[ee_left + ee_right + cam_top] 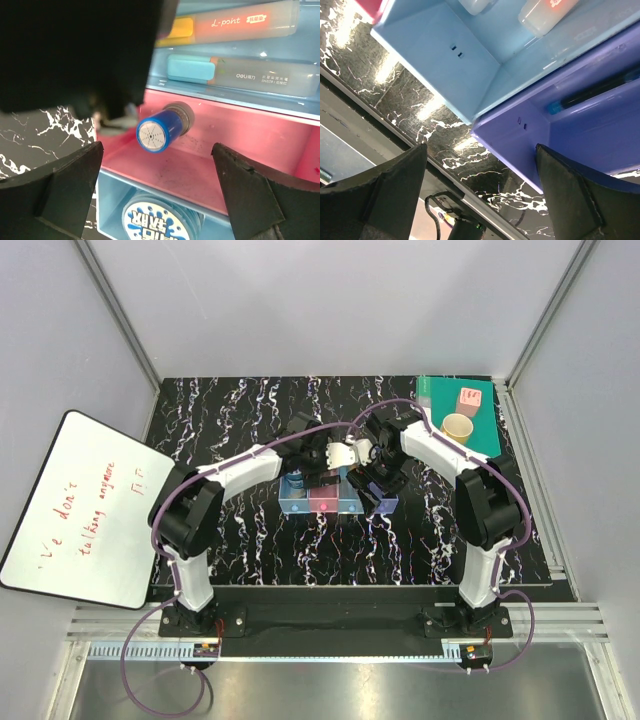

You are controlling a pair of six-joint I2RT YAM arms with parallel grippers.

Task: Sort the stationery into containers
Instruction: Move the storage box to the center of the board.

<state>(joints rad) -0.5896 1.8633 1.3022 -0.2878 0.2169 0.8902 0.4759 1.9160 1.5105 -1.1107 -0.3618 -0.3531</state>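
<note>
Four bins stand in a row: light blue (294, 500), pink (324, 502), blue (351, 502) and purple (386, 506). In the left wrist view a blue cylinder with a pale top (159, 131) lies in the pink bin (260, 140). A round blue disc (160, 220) lies in the light blue bin (111, 192). An orange-yellow stick (225, 25) and a teal-capped stick (240, 74) lie in the blue bin. My left gripper (160, 195) is open and empty just above the pink bin. My right gripper (480, 197) is open and empty over the purple bin's (570, 130) corner, where a dark pen (595, 90) lies.
A green book (455, 405) with a pink cube (467, 398) and a yellow mug (458, 427) sits at the back right. A whiteboard (85, 505) leans at the table's left edge. The blue bin (445, 55) also shows in the right wrist view.
</note>
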